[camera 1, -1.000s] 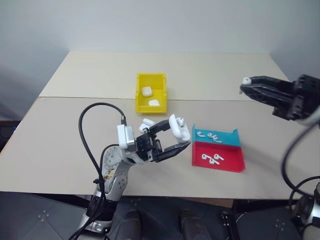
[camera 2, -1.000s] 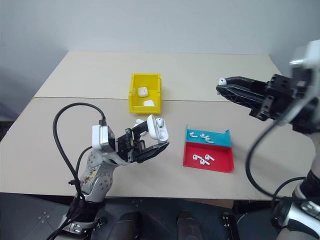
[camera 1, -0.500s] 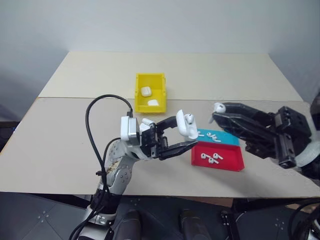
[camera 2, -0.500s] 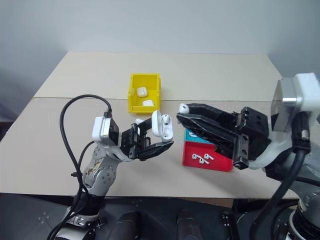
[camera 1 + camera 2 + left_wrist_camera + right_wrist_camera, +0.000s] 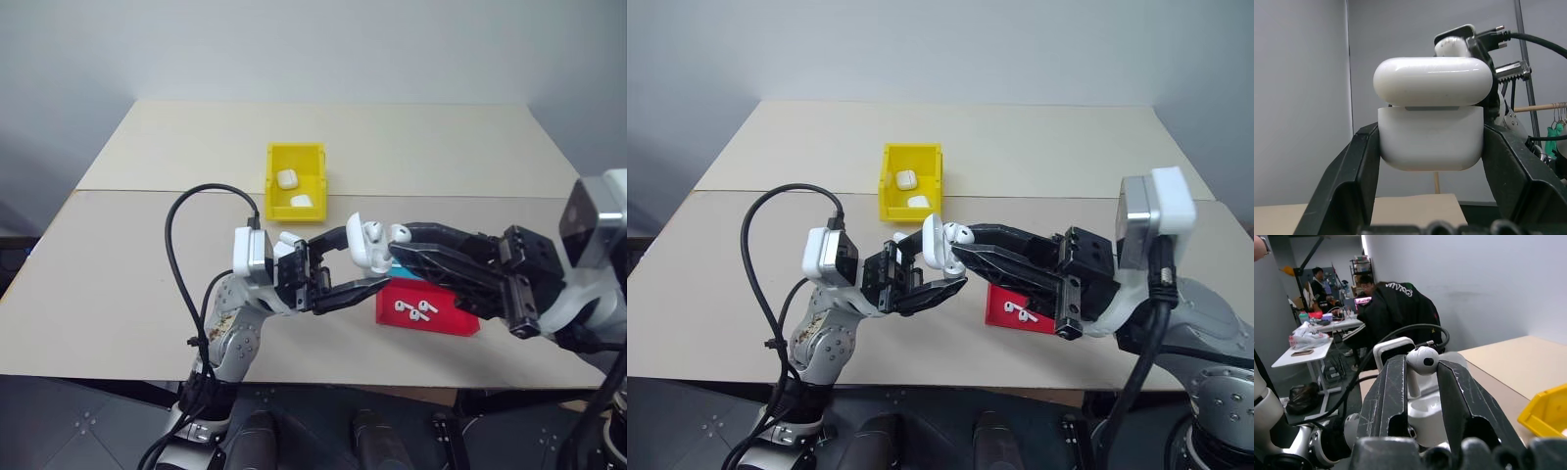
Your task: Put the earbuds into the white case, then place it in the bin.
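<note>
L gripper (image 5: pixel 362 266) clamped tight on the white case (image 5: pixel 360 246), holding it up off the table w/ lid flipped open; in the left wrist view the case sits square between both fingers, lid standing above the body. R gripper (image 5: pixel 400 235) pinching one earbud (image 5: pixel 400 233), round head poking out past the tips, stem tucked down between the fingers. Key bit: the bud is right beside the open case now, just on my right of it and about level w/ the lid's rim, so what's left, I reckon, is a short slide toward my left, then down. In the right wrist view I see the case's open mouth w/ its socket directly behind and below the bud, stem roughly upright and lined up w/ it – stem-first drop looks right. R arm does the placing, L just holds steady. One bud seems already seated in the case, can't be sure. More earbuds (image 5: pixel 414 309) lie in the red-blue tray (image 5: pixel 446 324) under my R arm. Yellow bin (image 5: pixel 296 182) farther back on the table, already 2 cases in it, nearer my L arm for the drop-off later
</note>
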